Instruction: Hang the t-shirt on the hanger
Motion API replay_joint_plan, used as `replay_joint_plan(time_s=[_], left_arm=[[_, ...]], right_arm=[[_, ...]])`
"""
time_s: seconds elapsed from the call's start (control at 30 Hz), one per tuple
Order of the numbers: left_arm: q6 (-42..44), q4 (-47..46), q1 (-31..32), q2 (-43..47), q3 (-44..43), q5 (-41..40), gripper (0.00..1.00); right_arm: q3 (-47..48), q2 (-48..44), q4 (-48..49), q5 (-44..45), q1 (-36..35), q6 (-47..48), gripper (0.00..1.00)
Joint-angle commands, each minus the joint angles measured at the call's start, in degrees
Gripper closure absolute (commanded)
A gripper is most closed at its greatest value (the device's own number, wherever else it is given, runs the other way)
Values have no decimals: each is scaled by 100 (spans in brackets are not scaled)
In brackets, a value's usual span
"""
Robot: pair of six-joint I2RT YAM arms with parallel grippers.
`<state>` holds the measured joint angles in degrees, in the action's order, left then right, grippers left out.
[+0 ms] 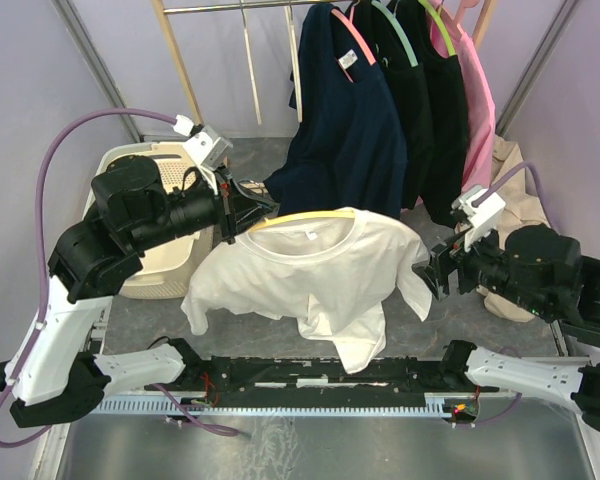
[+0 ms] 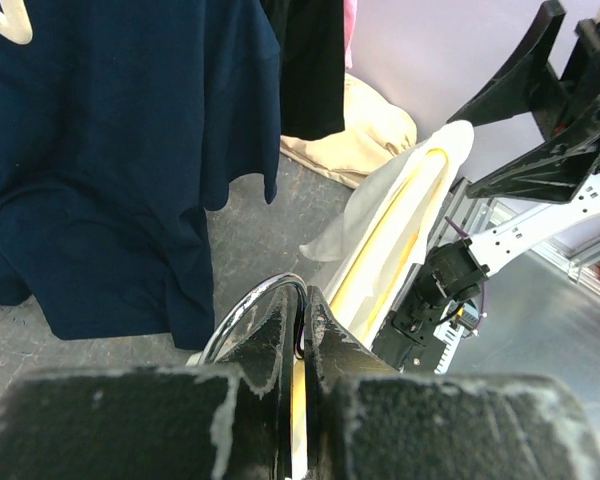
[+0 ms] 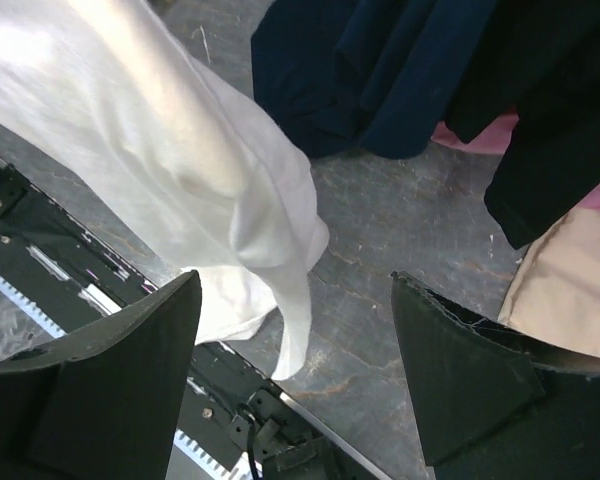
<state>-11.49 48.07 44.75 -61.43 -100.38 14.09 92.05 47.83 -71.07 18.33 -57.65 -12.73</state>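
Note:
The white t-shirt [image 1: 310, 275] hangs on the yellow hanger [image 1: 302, 216], held above the table in the top view. My left gripper [image 1: 230, 212] is shut on the hanger at the base of its silver hook [image 2: 242, 316]; the yellow bar [image 2: 395, 235] runs away under the shirt fabric [image 2: 380, 205] in the left wrist view. My right gripper [image 1: 435, 270] is open and empty, just right of the shirt's sleeve [image 1: 416, 285]. That sleeve [image 3: 250, 240] hangs at the left of its wide-apart fingers [image 3: 130, 380], not touching them.
A rail at the back holds a navy shirt [image 1: 345, 130], black garments [image 1: 430, 110] and a pink one [image 1: 475, 90] on hangers. A cream laundry basket [image 1: 165, 250] stands at the left. A beige garment [image 1: 515, 190] lies at the right. The black base rail [image 1: 320, 375] runs along the near edge.

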Motion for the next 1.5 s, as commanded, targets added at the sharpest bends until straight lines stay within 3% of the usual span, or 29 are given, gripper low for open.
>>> replay_joint_plan(time_s=[0.0,0.17,0.33,0.5,0.67,0.83,1.47], left_arm=[[234,-262,17,169,-323,267,97],[244,-246,25,209,-310,336,97],[243,-254,24,211,-302,373,97],[256,-255,25,226,-307,401,97],[270,-255,20,254,-290,399,97],[287,-255,19,253,-267,415,97],[308,-246,22,287,-185,289,97]], right_arm=[[-345,-270,445,160,-22,76,16],[-590,-403,795,-789,-23,218,17],[-691,-352,1002,-1795,-27,331,28],[-627,-225,902,-1653,-24,379,45],[-370,-169,766,-1365,-21,385,82],[-44,-80,678,-1123,-20,374,98],[1106,325,667,-1408,-25,440,99]])
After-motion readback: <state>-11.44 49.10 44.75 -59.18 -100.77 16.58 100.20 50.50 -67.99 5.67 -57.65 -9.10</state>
